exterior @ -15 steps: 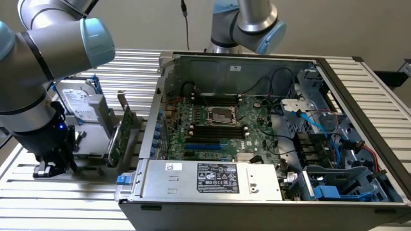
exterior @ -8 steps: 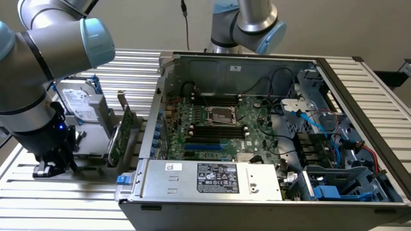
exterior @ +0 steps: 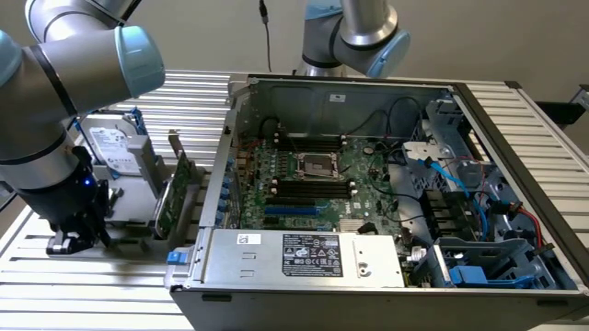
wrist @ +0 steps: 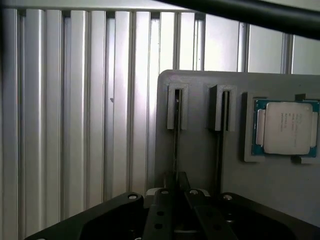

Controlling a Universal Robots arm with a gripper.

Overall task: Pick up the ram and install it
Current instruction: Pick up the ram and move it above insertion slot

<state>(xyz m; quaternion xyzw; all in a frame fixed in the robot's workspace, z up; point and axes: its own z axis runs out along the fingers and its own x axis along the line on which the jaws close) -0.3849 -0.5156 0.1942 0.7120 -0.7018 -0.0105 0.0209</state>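
- The ram (wrist: 176, 145), seen edge-on as a thin dark strip, stands in one slot of a gray holder plate (wrist: 200, 155).
- The gripper (wrist: 175, 195) has its fingers drawn nearly together, pinching the ram's edge.
- A silver processor chip (wrist: 286, 127) lies on the same plate.
- The plate rests on a slatted metal table (wrist: 75, 125), beside an open computer case (exterior: 368, 89).
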